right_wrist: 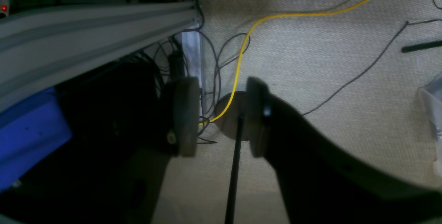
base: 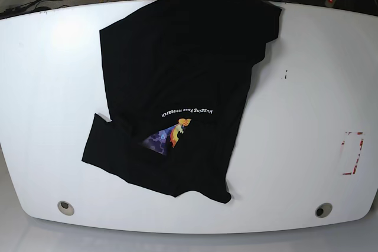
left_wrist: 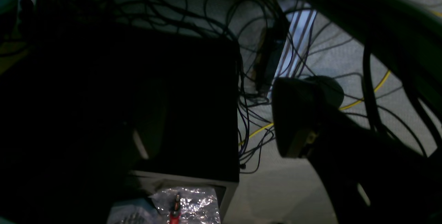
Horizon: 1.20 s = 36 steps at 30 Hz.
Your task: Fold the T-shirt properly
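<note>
Left wrist view: the left gripper (left_wrist: 207, 127) hangs beyond the table over carpet and tangled cables (left_wrist: 248, 44), one finger hidden in shadow, so I cannot tell its spread. Right wrist view: the right gripper (right_wrist: 221, 113) is parted, empty, above a yellow cable (right_wrist: 241, 51). Base view: the black T-shirt (base: 177, 87) lies rumpled, graphic up, on the white table (base: 307, 87), seemingly awaiting folding.

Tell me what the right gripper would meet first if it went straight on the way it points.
Probably the carpeted floor: the right gripper, jaws apart, points down at it, with a yellow cable crossing just ahead. Depth is unclear.
</note>
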### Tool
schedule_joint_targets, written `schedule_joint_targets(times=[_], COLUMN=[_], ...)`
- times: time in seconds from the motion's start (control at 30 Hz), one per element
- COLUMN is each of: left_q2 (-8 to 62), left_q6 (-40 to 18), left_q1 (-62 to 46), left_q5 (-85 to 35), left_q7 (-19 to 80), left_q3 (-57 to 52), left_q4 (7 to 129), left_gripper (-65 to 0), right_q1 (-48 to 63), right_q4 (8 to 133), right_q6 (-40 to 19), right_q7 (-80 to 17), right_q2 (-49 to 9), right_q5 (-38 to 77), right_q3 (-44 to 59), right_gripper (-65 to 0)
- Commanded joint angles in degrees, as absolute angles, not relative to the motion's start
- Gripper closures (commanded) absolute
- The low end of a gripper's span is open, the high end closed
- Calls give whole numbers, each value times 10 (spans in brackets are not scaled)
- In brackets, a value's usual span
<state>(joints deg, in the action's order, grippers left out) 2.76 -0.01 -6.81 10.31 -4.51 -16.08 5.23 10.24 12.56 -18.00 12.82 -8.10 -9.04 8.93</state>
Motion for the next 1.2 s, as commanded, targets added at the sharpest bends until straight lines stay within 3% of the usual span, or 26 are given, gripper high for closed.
schedule_joint_targets(times=[0.0,0.53,1.17], left_q2=[29,29,8], left_q6=[-8,0,0], left_q1=[-77,-96,-334], left_q5=[99,102,102], left_q7=[-57,-73,-70], left_q3=[-158,-160,-149], left_q4=[63,84,436], left_gripper=[-436,-429,-428], right_q1=[105,102,312], right_q4=[131,137,453], right_q6=[-177,-182,-185], right_q7=[131,131,87], right_q2=[-85,-64,-34], right_q5=[-85,-91,-87], right_q3=[92,91,92], right_gripper=[-221,-211,-211])
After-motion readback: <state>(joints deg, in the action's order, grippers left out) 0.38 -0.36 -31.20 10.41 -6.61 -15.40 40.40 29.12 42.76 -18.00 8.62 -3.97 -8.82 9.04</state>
